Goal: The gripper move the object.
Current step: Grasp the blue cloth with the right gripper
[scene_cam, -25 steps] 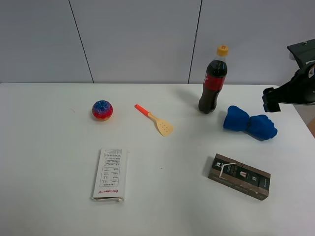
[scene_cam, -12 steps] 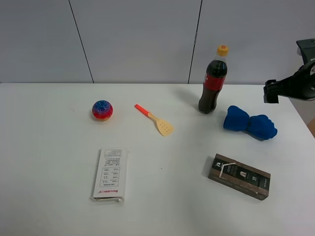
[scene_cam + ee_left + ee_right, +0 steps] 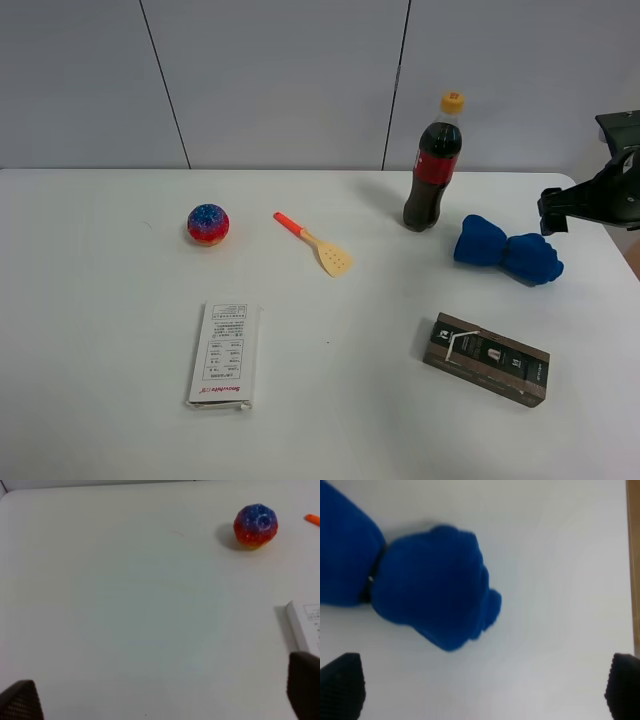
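The bright blue bow-shaped bundle (image 3: 507, 250) lies on the white table at the right, beside the cola bottle. My right gripper (image 3: 552, 210) hangs above the table's right edge, just right of the bundle and apart from it. In the right wrist view the bundle (image 3: 425, 595) lies ahead of the gripper (image 3: 481, 690). Its jaws stand wide open and empty. My left gripper (image 3: 160, 695) shows only in the left wrist view, open and empty over bare table.
A cola bottle (image 3: 432, 165) stands behind the bundle. A dark box (image 3: 485, 358) lies in front of it. An orange-handled spatula (image 3: 315, 245), a speckled ball (image 3: 208, 224) and a white box (image 3: 225, 353) lie further left. The table's right edge (image 3: 634, 555) is close.
My right arm has come down a little and changed its pose. The blue bundle and the other things have not moved.
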Robot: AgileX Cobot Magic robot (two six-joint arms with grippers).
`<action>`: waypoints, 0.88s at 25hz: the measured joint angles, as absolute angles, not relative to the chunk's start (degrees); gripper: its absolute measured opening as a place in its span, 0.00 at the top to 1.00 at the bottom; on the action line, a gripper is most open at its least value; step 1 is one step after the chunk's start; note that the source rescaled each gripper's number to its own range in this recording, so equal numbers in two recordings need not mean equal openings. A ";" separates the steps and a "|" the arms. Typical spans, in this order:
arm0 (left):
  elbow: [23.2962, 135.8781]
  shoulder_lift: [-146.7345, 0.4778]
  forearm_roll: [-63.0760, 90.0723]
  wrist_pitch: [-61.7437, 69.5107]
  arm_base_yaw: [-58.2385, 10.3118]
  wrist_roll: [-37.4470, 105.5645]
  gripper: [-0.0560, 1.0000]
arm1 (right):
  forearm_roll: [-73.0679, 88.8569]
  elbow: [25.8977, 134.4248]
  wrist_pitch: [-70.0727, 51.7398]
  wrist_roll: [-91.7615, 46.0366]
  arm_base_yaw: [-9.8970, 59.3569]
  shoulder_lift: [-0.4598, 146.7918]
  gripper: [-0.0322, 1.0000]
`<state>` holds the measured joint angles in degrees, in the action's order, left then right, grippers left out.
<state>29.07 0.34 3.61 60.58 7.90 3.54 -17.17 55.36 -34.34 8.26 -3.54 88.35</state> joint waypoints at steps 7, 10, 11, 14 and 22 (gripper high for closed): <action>29.07 0.34 3.61 60.58 7.90 3.54 0.00 | -16.02 55.36 -24.38 -3.15 -3.54 90.63 0.14; 29.07 0.34 3.61 60.58 7.90 3.54 0.00 | -15.89 55.36 -24.39 -10.94 -3.54 94.36 0.19; 29.07 0.34 3.61 60.58 7.90 3.54 0.00 | -15.84 55.36 -24.37 -13.47 -3.54 95.77 0.21; 29.07 0.34 3.61 60.58 7.90 3.54 0.00 | -15.84 55.37 -24.23 -19.45 -3.54 99.63 0.26; 29.07 0.34 3.68 60.58 7.90 3.54 0.00 | -10.67 60.96 -22.67 -27.07 -3.54 105.96 0.41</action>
<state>29.07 0.34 3.68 60.58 7.90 3.54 -10.67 60.96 -22.67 -27.07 -3.54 105.96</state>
